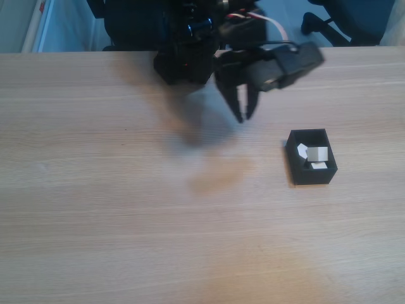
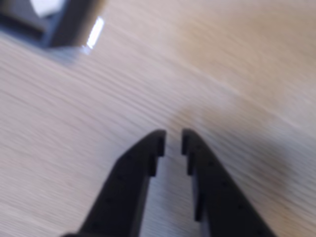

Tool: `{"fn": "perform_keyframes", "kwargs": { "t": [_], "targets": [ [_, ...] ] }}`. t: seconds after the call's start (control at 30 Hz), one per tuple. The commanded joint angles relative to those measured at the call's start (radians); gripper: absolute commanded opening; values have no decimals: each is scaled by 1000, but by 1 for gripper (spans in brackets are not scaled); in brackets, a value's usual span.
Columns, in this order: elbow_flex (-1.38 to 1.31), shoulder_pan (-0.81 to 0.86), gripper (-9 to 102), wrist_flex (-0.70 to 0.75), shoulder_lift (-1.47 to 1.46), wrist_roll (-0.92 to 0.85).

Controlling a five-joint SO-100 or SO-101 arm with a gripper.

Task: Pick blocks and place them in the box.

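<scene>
My claw (image 1: 244, 116) hangs above a pale wooden table (image 1: 126, 221), its two black fingers pointing down and drawn nearly together, with just a thin slit of daylight between the tips and nothing caught in it. In the wrist view the same pair of fingers (image 2: 133, 177) rises from the bottom edge, the tips (image 2: 173, 140) a narrow gap apart over bare wood grain, and a soft shadow falls on the boards to their right.

The black box (image 1: 311, 176) sits on the table to the right of my claw and a little nearer the camera in the fixed view, well apart from my fingertips. Inside it lie the white blocks (image 1: 318, 154): I make out pale cube faces crowded together in the open top, one tipped at the left wall, one in the middle and one lower toward the front wall, though the blur keeps me from telling how they rest on each other. In the wrist view a corner of the box (image 2: 69, 24) shows at the top left, smeared, with a patch of white (image 2: 47, 6) within its walls.

Behind my arm, past the far table edge, stand a dark chair base (image 1: 329, 22) and a bluish floor.
</scene>
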Motion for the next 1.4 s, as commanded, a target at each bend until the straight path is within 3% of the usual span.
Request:
{"fn": "perform_keyframes", "kwargs": {
  "t": [0.0,0.33,0.63,1.37],
  "targets": [
    [150,57,0,31,227,-64],
    [469,295,0,204,667,-236],
    [600,396,0,367,859,-207],
    [680,400,0,451,859,-86]
  ]
}}
